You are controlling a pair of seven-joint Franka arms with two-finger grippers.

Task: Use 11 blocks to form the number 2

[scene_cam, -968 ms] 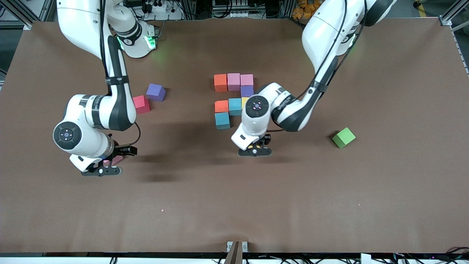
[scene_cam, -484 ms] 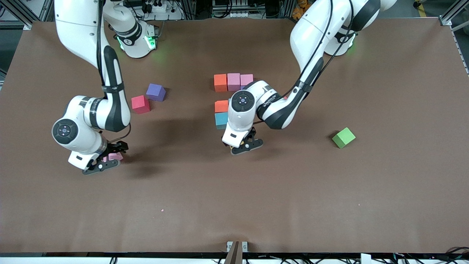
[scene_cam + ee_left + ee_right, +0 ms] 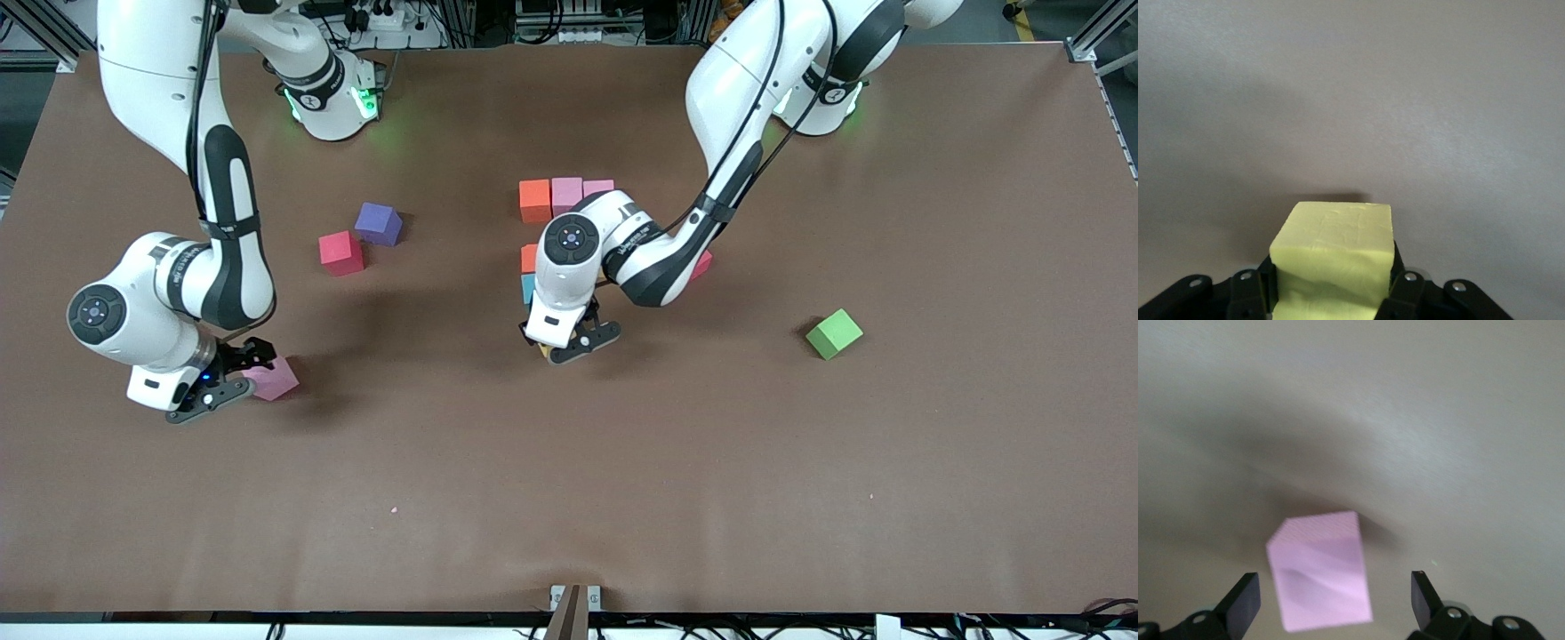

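My left gripper (image 3: 569, 342) is shut on a yellow block (image 3: 1335, 257), low over the table just nearer the camera than a light blue block (image 3: 526, 288). My left arm covers most of the block group; an orange block (image 3: 534, 200), two pink blocks (image 3: 566, 193) and part of a second orange block (image 3: 528, 258) show. My right gripper (image 3: 220, 380) is open, its fingers wide on either side of a pink block (image 3: 1321, 577) that lies on the table (image 3: 272, 378). A green block (image 3: 834, 333) lies alone toward the left arm's end.
A purple cube (image 3: 378, 223) and a crimson-red cube (image 3: 341, 252) lie together between the right arm and the block group. A second red cube (image 3: 702, 264) peeks out from under the left arm. Open brown table (image 3: 622, 489) lies nearer the camera.
My left gripper has carried the yellow block toward the right arm's end, to beside the light blue block. My right gripper has shifted toward its own end of the table; the pink block stayed put.
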